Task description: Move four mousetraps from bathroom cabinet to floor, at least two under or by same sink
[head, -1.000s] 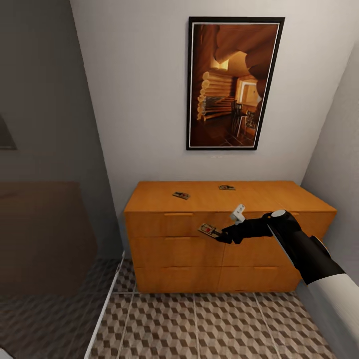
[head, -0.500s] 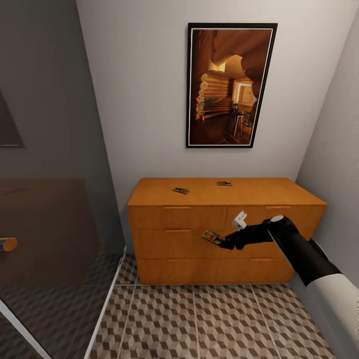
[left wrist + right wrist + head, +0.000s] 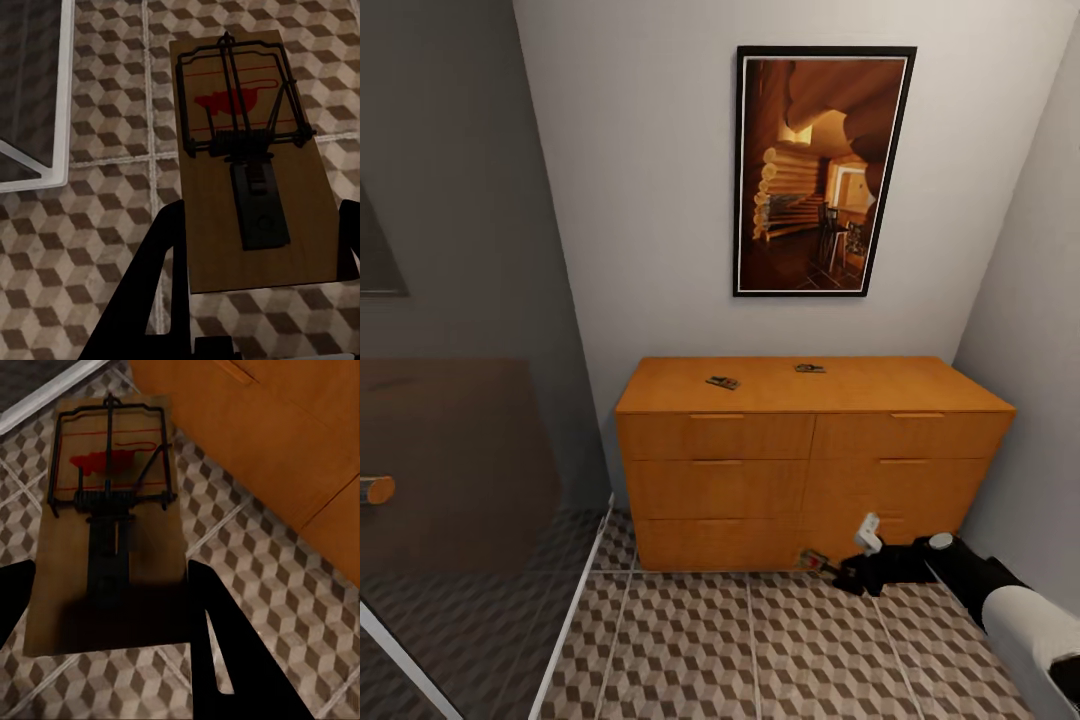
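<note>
My right gripper [image 3: 838, 572] grips a mousetrap [image 3: 816, 561] low by the cabinet [image 3: 810, 440]. My left gripper [image 3: 251, 300] clamps another trap [image 3: 251, 157] above the floor [image 3: 97, 225].

Two mousetraps are lying flat on the orange-brown cabinet [image 3: 810, 440], well apart from each other: one [image 3: 723, 382] nearer the front left of its top, the other [image 3: 810, 368] further back toward the wall. A third mousetrap [image 3: 816, 561] is hanging low beside the cabinet's bottom drawer, above the bathroom floor [image 3: 760, 650], gripped at one end by the right pincer [image 3: 838, 572]. Seen close, it [image 3: 109, 521] is showing a brown wooden board, dark wire frame and red print. The left pincer [image 3: 255, 285] is gripping a fourth mousetrap [image 3: 251, 157] over the cube-patterned tiles.
</note>
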### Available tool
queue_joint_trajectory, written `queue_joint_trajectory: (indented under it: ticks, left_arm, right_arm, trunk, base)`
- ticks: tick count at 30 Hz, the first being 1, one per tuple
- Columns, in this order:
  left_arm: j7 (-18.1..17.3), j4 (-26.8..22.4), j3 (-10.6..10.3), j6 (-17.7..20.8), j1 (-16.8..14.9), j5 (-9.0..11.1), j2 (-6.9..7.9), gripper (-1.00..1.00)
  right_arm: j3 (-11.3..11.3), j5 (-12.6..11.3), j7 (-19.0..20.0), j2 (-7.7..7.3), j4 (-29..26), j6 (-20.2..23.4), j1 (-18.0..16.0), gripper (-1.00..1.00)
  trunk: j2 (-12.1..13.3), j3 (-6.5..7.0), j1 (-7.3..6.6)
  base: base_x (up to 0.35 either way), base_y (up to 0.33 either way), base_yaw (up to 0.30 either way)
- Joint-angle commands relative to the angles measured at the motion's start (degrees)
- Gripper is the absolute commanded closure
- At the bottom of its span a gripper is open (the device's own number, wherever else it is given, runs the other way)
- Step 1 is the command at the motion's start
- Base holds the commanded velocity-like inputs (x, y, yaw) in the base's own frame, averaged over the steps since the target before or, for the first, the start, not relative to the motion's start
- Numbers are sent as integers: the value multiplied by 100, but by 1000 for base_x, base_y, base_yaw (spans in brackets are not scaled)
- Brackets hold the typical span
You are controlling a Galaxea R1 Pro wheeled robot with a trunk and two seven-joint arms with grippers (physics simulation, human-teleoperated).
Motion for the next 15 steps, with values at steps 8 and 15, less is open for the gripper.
queue_joint_trajectory:
  ticks: [8, 15]
  left_arm:
    - [52, 22, -50, -32, -9, -11, -2, 100]
    - [52, 23, -50, -31, -9, -11, -2, 100]
  right_arm:
    - [-27, 40, -834, 322, 1404, -1893, 364, 100]
    - [-30, 31, -1347, 503, 1474, -2658, 1393, 100]
  trunk:
    - [-4, -6, 0]
    - [-4, -6, 0]
  base:
    - [0, 0, 0]
    - [0, 0, 0]
